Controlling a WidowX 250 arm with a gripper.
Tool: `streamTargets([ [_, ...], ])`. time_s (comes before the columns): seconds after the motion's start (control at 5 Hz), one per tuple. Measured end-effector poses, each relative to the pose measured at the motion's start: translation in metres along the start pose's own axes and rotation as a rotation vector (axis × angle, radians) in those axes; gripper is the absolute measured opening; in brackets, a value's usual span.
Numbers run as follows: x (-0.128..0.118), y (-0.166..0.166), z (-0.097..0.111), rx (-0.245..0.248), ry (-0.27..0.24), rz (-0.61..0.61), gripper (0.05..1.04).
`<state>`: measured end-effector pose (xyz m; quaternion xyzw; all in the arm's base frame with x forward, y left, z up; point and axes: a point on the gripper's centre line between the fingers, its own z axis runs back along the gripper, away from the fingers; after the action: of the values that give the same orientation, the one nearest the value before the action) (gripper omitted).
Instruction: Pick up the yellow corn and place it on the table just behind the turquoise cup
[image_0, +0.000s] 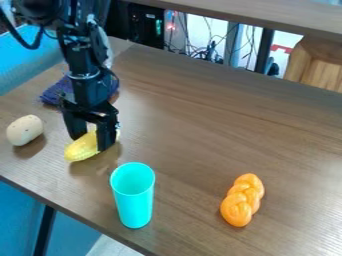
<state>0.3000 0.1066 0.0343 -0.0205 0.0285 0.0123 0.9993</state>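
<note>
Well, the fingers (105, 137) of the black gripper (92, 142) stand parted, pointing down astride a yellow corn cob (83, 148), one on either side of it; whether they press on it I can't tell from here. The cob seems to rest on the brown worktop (194, 110), slantwise, its blunt near end poking out past the fingers. What worries me is that rounded shape: pinched off-centre, it could twist or squirt out, and a smooth plastic skin, if that's what it has, would give little grip. Just beside it, toward the camera, a turquoise cup (133, 195) stands upright with its mouth up, tall, thin-walled and slightly tapered. It looks light enough that a low sideways swing of the cob or gripper might tip it, and it's near the edge too. To one side sits a pale, egg-shaped lump like a potato (25, 130), matt and faintly speckled, which a nudge could set rolling toward the same edge. Behind the gripper there's a crumpled purple cloth (56, 91), soft and rough-looking, whose folds could snag if the arm brushed low over them. Well apart, to the right of the cup, lies an orange braided loaf (242, 200), its plump, glossy lobes looking like moulded plastic.
</note>
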Motion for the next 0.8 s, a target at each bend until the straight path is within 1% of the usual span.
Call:
streamTargets([
  [0.2, -0.001, 0.005, -0.012, 0.020, 0.055, 0.031, 0.948],
  [0.4, 0.000, 0.012, -0.014, 0.056, 0.069, 0.035, 0.709],
  [0.6, -0.002, 0.011, -0.013, 0.057, 0.056, 0.032, 0.701],
  [0.8, -0.002, -0.001, 0.016, 0.044, -0.007, 0.001, 0.701],
])
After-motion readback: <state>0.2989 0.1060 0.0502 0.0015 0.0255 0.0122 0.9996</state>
